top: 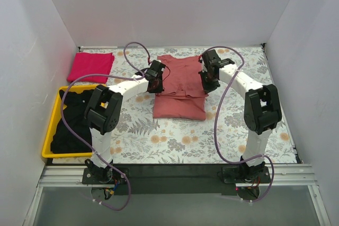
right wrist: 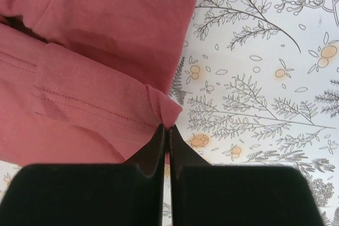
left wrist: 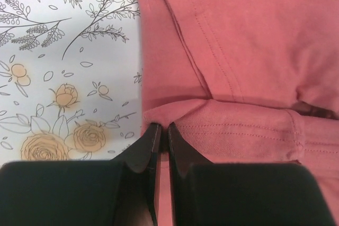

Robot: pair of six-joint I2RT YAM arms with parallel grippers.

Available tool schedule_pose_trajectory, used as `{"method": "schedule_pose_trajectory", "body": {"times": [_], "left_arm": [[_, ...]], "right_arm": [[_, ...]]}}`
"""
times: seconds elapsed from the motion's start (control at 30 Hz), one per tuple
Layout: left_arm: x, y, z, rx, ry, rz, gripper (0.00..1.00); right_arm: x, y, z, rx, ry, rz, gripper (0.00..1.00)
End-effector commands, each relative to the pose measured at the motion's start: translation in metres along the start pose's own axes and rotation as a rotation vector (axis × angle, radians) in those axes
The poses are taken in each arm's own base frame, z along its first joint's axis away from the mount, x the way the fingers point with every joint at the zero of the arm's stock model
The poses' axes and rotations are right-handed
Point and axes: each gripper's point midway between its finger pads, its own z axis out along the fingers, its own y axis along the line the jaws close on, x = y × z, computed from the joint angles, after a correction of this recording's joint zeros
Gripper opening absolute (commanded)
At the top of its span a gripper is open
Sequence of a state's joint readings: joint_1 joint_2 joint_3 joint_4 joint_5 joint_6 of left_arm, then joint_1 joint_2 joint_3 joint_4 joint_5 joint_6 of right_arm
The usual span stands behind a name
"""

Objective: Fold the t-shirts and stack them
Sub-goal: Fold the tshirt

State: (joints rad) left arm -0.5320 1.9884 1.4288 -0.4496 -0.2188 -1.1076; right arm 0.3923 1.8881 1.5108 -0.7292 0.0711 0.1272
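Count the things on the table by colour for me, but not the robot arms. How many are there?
Red shirt: 1
Pink shirt: 1
Black pile of clothes: 1 (I can't tell how many shirts are in it)
Yellow bin: 1
Total: 4 things

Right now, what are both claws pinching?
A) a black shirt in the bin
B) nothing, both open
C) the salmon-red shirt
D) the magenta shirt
C: the left claw and right claw are each closed on a folded corner of the salmon-red shirt. The magenta shirt lies folded at the far left, and the black shirts sit in the yellow bin.
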Motion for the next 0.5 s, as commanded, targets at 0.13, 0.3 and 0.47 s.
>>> {"method": "schedule_pose_trajectory", "body": {"times": [0.13, 0.3, 0.47], "left_arm": [[-0.027, 0.009, 0.008, -0.051, -0.106, -0.021, 0.09], [-0.040, 0.003, -0.009, -0.019, -0.140, -0.039, 0.46], [-0.052, -0.003, -0.056, 0.023, -0.205, -0.073, 0.62]], "right_arm": [[-0.019, -0.010, 0.021, 0.030, -0.072, 0.021, 0.02], [-0.035, -0.008, -0.001, 0.022, -0.139, 0.026, 0.24], [-0.045, 0.005, -0.035, -0.004, -0.234, 0.014, 0.41]]}}
